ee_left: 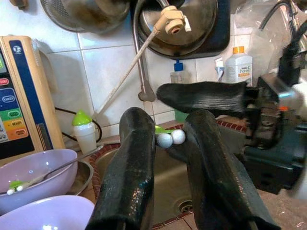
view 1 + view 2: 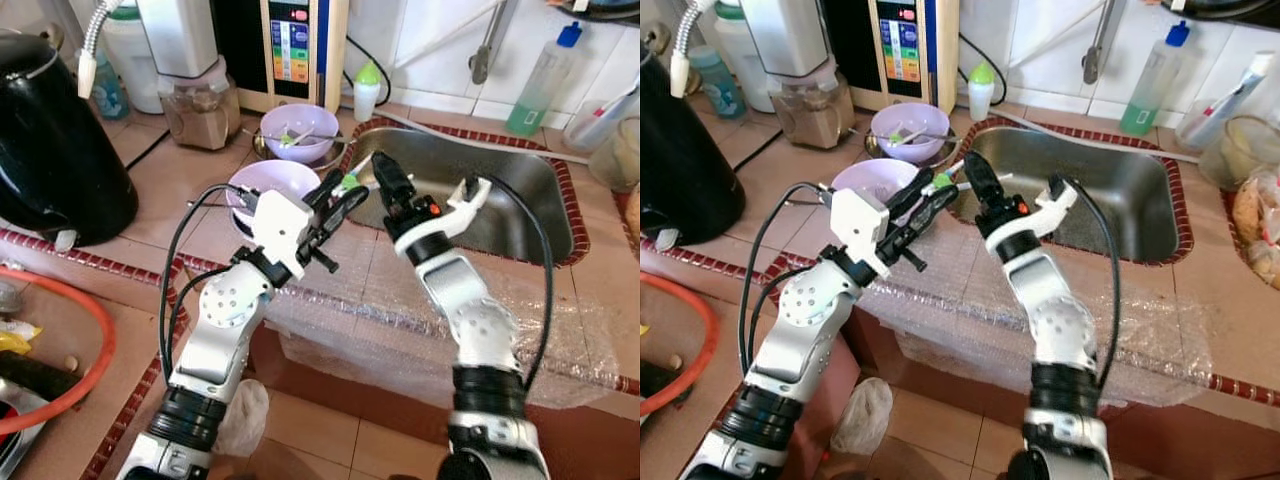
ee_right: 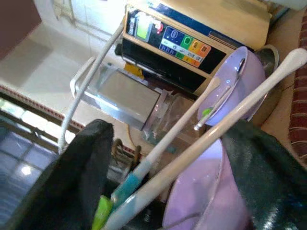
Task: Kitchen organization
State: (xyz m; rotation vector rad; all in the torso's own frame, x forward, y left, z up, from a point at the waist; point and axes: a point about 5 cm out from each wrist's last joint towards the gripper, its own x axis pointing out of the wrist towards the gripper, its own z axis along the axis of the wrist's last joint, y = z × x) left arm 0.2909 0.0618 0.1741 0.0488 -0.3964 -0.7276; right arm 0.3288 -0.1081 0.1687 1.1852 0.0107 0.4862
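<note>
My two silver arms rise in front of me over the tiled table (image 2: 150,190). My left hand (image 2: 335,205) is closed on a pair of white sticks (image 3: 192,139) with green ends, pinched between its fingers (image 1: 129,167). My right hand (image 2: 385,180) sits just beside it, fingers parted around the same sticks, though I can't quite tell whether they touch. Just beyond my left hand is a lilac bowl (image 2: 262,182); a second bowl (image 2: 300,130) stands farther off. The steel sink (image 2: 520,200) lies past my right hand.
</note>
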